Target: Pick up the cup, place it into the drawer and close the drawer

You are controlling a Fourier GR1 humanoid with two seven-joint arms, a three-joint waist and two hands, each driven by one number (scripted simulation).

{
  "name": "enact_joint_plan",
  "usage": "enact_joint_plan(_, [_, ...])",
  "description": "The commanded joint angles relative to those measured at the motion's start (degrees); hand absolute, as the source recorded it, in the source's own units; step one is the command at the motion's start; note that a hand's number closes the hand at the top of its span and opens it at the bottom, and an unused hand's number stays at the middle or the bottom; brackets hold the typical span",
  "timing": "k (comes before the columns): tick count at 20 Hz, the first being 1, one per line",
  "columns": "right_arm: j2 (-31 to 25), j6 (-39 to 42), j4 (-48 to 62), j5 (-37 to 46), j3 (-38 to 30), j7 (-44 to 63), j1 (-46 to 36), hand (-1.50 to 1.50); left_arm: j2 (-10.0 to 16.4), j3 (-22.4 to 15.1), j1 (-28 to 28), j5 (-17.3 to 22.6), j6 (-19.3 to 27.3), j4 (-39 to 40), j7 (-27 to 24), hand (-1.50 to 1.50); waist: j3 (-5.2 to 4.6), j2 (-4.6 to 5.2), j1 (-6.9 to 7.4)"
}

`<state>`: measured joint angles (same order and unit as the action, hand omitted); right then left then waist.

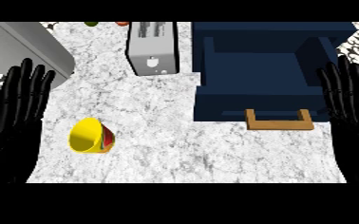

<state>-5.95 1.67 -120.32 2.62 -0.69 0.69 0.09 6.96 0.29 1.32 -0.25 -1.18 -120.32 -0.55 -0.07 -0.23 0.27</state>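
Both my hands sitting open, fingers straight, holding nothing: left hand at left edge, right hand at right edge. Yellow round cup standing upright on white speckled stone counter, near left hand. Dark blue box drawer standing open, tan wooden handle facing me. Risks, imo: cup tipping over if fingers nudging it; cup clipping drawer front wall during xfer.

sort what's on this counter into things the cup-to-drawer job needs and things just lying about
Belongs to the job: yellow cup, standing upright; open blue drawer with wooden handle; left hand and right hand, both open at the side edges.
Just lying about: toaster; grey block, far left; green item and red item at the far edge.
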Motion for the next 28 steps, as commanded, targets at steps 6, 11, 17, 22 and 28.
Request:
enact_joint_plan(6, [1.4, 1.4, -1.7, -3.5, 0.8, 1.6, 0.2, -1.50, 6.0, 6.6, 2.6, 16.8, -14.5, 0.2, -5.0, -1.50, 0.04, 0.18, -0.14])
enact_joint_plan(11, [2.6, 2.5, 0.2, -7.8, 2.7, 7.3, -2.7, -1.50, 2.7, 5.2, 6.5, 25.7, -15.6, 1.9, 0.4, -1.50, 0.04, 0.23, 0.05])
enact_joint_plan(17, [1.9, 4.5, 4.6, -9.0, 0.2, 3.6, -3.2, -1.50, 3.2, 8.1, 3.2, 27.6, -15.9, 2.2, 4.1, -1.50, 0.07, 0.21, -0.18])
enact_joint_plan(22, [3.6, 3.9, 4.4, -6.7, 2.7, 1.7, -1.7, -1.50, 1.4, 6.9, -0.1, 24.2, -13.9, 5.8, 4.6, -1.50, 0.07, 0.22, -0.30])
enact_joint_plan(28, [3.8, 2.0, 2.2, -6.3, 2.8, 6.1, -4.7, -1.50, -1.9, 4.6, 2.8, 18.9, -14.6, 7.0, 0.6, -1.50, 0.07, 0.20, -0.27])
